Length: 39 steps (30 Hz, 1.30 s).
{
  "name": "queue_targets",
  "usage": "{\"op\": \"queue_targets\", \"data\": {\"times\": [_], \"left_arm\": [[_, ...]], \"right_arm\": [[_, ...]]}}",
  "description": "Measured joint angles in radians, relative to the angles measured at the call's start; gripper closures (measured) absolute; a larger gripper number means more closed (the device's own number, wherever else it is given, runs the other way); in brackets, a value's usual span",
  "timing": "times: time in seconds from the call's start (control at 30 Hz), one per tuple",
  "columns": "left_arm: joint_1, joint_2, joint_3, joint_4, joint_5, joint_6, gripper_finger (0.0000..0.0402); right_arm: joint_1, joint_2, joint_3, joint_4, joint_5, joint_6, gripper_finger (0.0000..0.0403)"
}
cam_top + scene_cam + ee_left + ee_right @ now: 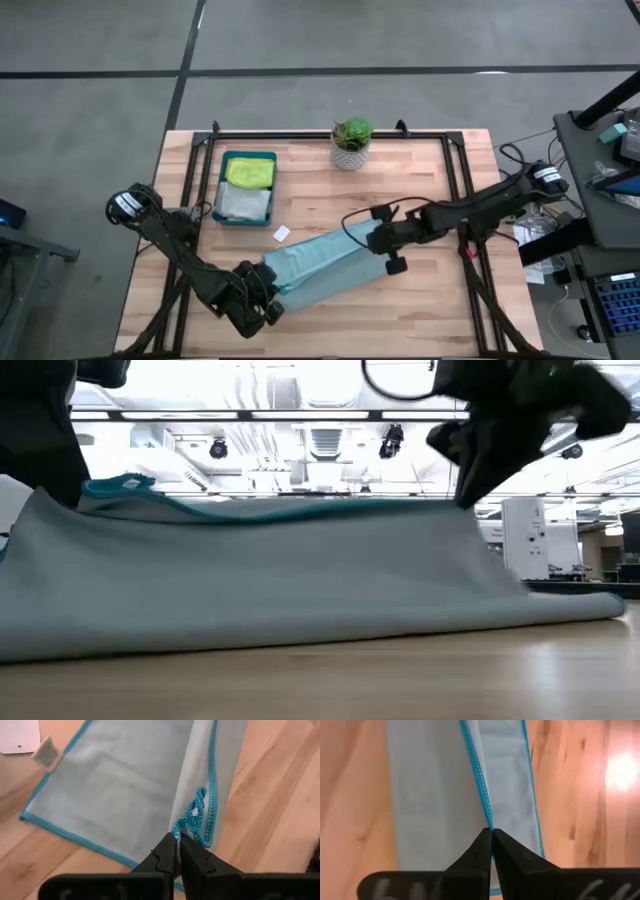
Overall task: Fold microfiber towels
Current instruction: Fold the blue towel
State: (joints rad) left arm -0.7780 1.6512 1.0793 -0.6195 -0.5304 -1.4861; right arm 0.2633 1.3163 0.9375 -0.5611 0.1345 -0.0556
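Wooden tabletop (420,310) carries the light teal towel (320,262), stretched between left gripper (176,839) and right gripper (491,831) — both clamped on its stitched edge — where uneven pull risks slippage.

Wooden table (420,300) with teal towel (320,260), tray (222,190), potted plant (351,143)

left gripper (175,837), right gripper (491,831) jaws clamped, arms converging

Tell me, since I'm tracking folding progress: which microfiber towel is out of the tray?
The light teal microfiber towel, stretched between both tools on the wood; the yellow-green and pale grey cloths lie in the dark teal tray.
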Motion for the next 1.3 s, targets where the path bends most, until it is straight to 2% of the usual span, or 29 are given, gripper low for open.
{"op": "queue_targets", "data": {"times": [0.13, 0.23, 0.43, 0.67, 0.87, 1.3], "left_arm": [[0.001, 0.000, -0.001, -0.001, -0.010, -0.002, 0.0401], [0.008, 0.000, -0.001, -0.019, -0.030, -0.015, 0.0401], [0.017, 0.006, -0.004, -0.133, -0.029, -0.099, 0.0401], [0.042, 0.037, -0.008, -0.163, -0.057, -0.106, 0.0401], [0.059, 0.071, -0.009, -0.218, -0.086, -0.148, 0.0401], [0.072, 0.114, -0.011, -0.237, -0.100, -0.159, 0.0401]], "right_arm": [[-0.038, 0.071, 0.001, 0.016, 0.008, -0.050, 0.0394], [-0.053, 0.123, 0.012, 0.011, 0.054, -0.070, 0.0394], [-0.066, 0.200, 0.061, 0.006, 0.078, -0.095, 0.0394], [-0.066, 0.265, 0.155, -0.123, 0.177, -0.101, 0.0394], [-0.066, 0.311, 0.243, -0.221, 0.183, -0.081, 0.0394], [-0.101, 0.443, 0.278, -0.216, 0.182, -0.076, 0.0394]]}}
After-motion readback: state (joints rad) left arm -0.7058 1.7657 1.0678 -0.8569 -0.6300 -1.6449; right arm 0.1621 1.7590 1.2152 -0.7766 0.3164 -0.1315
